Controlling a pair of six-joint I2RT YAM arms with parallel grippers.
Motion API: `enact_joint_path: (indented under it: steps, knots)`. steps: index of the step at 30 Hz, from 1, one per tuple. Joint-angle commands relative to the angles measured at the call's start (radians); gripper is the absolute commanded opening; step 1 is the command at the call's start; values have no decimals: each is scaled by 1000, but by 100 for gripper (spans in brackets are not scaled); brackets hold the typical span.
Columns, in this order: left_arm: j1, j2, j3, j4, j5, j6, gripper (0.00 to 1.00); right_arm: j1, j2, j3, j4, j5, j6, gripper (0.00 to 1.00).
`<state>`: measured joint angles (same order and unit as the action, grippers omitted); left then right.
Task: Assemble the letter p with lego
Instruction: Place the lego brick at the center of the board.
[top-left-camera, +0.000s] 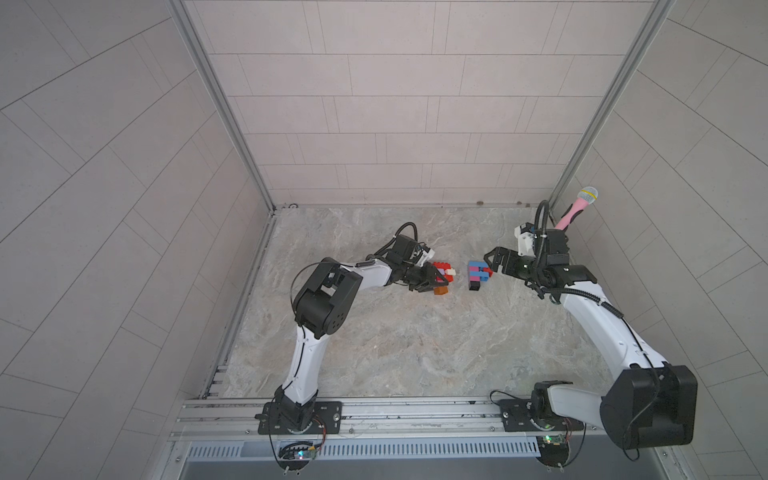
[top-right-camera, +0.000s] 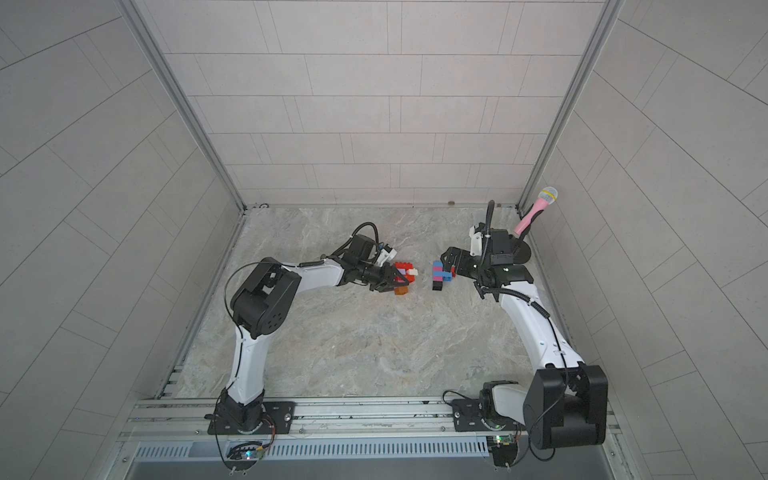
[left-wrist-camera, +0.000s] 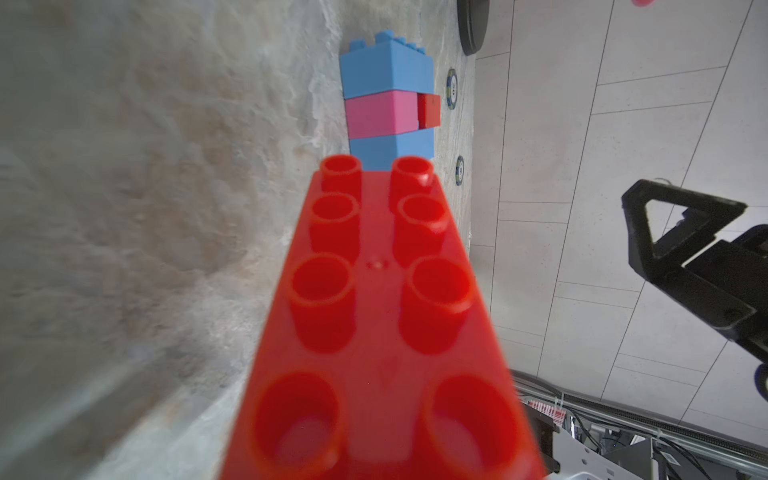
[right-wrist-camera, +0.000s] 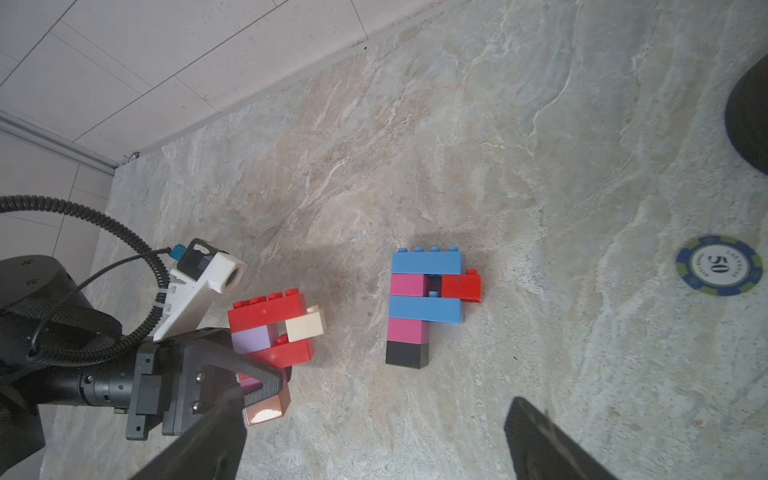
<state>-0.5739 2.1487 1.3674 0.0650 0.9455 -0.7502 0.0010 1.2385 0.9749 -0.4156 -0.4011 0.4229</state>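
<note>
First, near edge: an aluminium rail (top-left-camera: 395, 409) carries both arm bases, along the front of the marble table (top-left-camera: 395, 353).
Left gripper: the left gripper (top-left-camera: 434, 283) reaches to mid-table from the left side. Its fingers (right-wrist-camera: 249, 368) are partly closed and pinch the lower end of the lego cluster (right-wrist-camera: 270, 328).
Cluster: it joins two red oblong bricks, a lilac one, a tilted cream one, a pink one between the fingers and an orange-brown one at the end. In the left wrist view a red studded brick (left-wrist-camera: 374, 311) of it fills the foreground. Whether the cluster touches the table, I cannot tell.
Letter: the lego letter (right-wrist-camera: 424, 307) lies flat on the table, just right of the cluster and apart from it. Its rows are blue, pink with a small red brick, blue, pink and black, in the form of a P.
Right gripper: the right gripper (top-left-camera: 492, 262) hangs just at the letter's right side, jaws wide apart, holding nothing.
Chip: a poker chip (right-wrist-camera: 719, 266) lies flat on the table, apart from the letter.
Far corner: a pink microphone (top-left-camera: 575, 210) stands behind the right arm, near the tiled wall (top-left-camera: 395, 104).
</note>
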Motion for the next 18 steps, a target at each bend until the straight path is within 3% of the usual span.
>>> enact_joint_path:
  steps: [1, 13, 17, 18]
  knots:
    - [9, 47, 43, -48, 20, 22, 10, -7, 10, 26, -11, -3, 0, 100]
    - [15, 123, 125, -100, 49, 22, 18, -14, 43, 53, -41, -34, -20, 100]
    - [20, 130, 146, -194, 34, 94, 32, -15, 43, 52, -40, -41, -20, 100]
    - [22, 134, 153, -225, 27, 110, 39, -16, 42, 52, -40, -42, -22, 100]
